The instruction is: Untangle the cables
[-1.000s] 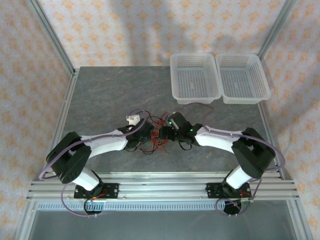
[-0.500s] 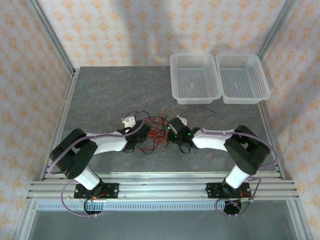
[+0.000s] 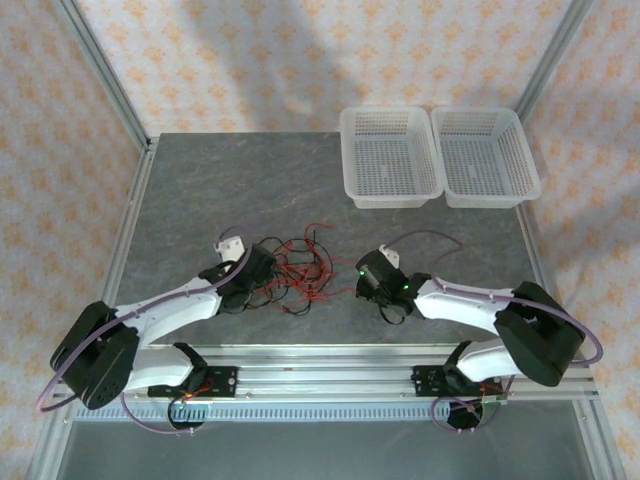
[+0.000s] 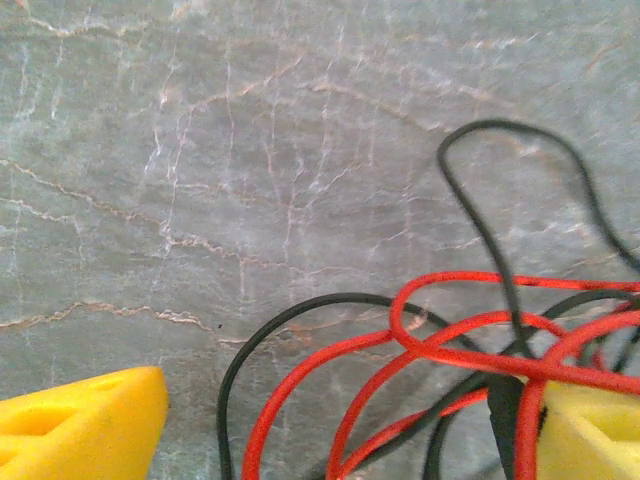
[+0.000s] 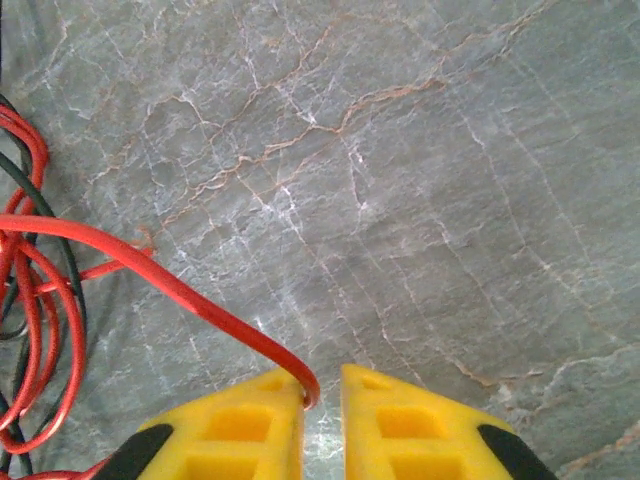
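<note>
The right gripper (image 5: 322,386) pinches one red wire (image 5: 150,263) from the cables (image 3: 297,268) at its left (apparently to draw it free) while the left gripper (image 4: 350,405), spread wide, straddles only the left edge of the rest

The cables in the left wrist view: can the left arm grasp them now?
Probably yes: the left gripper is open, some of the cables lie on the table between its fingers, and nothing covers them.

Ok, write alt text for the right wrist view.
The right gripper, its yellow fingers nearly together, pinches a red wire that runs left to a tangle of red and black wires on the grey marbled table.
</note>
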Robot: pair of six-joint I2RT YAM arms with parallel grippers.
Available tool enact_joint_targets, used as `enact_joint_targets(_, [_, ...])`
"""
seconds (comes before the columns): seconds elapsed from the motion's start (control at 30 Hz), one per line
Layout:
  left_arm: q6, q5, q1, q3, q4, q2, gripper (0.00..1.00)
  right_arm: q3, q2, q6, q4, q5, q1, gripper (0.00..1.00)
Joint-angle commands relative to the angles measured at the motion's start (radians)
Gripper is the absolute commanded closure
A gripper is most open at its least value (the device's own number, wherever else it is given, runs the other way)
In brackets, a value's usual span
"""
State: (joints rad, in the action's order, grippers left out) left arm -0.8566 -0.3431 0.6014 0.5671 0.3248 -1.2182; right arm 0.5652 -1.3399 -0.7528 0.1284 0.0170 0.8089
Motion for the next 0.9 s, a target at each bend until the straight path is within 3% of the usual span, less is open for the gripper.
enact_joint_targets(0.0, [0.044,0.014,-0.005,0.077,0.073,0.05,0.13,0.068,0.034,0.06,0.077,-0.011,0.001,0.73])
enact_joint_targets(0.37, [0.109,0.074,-0.005,0.167,0.08,-0.037,0.13,0.36,-0.12,0.213,0.139,0.084,0.004,0.25])
enact_joint_targets(0.5, [0.113,0.085,0.001,0.176,0.054,-0.104,0.13,0.445,-0.217,0.245,0.155,0.067,0.022,0.01])
enact_joint_targets(0.87, [0.094,0.09,0.003,0.146,-0.072,-0.233,0.13,0.518,-0.433,0.24,0.231,-0.088,0.079,0.03])
